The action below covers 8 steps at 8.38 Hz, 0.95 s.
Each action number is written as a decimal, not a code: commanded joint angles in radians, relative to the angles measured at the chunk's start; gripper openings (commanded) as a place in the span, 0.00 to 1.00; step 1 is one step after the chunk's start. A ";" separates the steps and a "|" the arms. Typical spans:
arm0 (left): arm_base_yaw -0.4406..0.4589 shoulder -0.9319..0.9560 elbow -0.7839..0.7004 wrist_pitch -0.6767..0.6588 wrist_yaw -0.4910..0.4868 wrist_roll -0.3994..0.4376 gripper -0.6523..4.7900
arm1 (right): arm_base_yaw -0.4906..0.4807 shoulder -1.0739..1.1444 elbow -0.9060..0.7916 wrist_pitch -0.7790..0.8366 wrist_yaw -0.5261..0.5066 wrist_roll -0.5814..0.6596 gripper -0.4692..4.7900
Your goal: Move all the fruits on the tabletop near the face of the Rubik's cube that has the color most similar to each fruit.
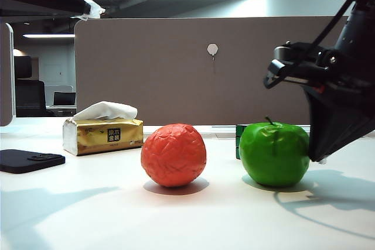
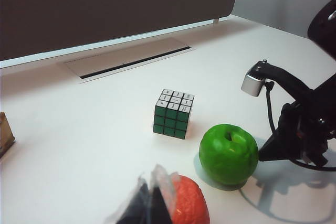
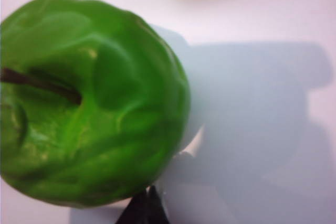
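Observation:
The glossy green apple [image 1: 273, 153] [image 2: 228, 153] [image 3: 89, 103] stands on the white tabletop [image 1: 88, 215], right of the wrinkled orange-red fruit [image 1: 173, 154] [image 2: 190, 203]. Just behind the apple stands the Rubik's cube [image 2: 173, 115] [image 1: 239, 139], mostly hidden by it in the exterior view, with a green face and a white top showing. My right gripper [image 1: 319, 157] [image 3: 148, 205] is shut and empty, its tips low against the apple's right side. My left gripper [image 2: 152, 200] is shut and empty, hovering above and beside the orange-red fruit.
A gold tissue box [image 1: 103, 135] stands at the back left, with a black phone [image 1: 29, 160] lying left of it. A grey partition [image 1: 193, 68] closes off the back of the desk. A cable slot [image 2: 128, 62] runs along the far edge.

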 commanded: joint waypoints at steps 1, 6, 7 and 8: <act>0.000 -0.002 0.005 0.011 0.000 0.000 0.11 | 0.001 0.005 0.004 0.026 -0.058 -0.004 0.09; 0.000 -0.002 0.005 -0.012 0.001 0.000 0.11 | 0.001 0.097 0.005 0.206 -0.062 -0.039 0.09; 0.000 -0.002 0.005 -0.013 0.004 0.000 0.11 | 0.001 0.106 0.005 0.224 -0.062 -0.053 0.09; 0.000 -0.002 0.005 -0.013 0.004 -0.001 0.11 | 0.001 0.109 0.005 0.233 -0.062 -0.053 0.09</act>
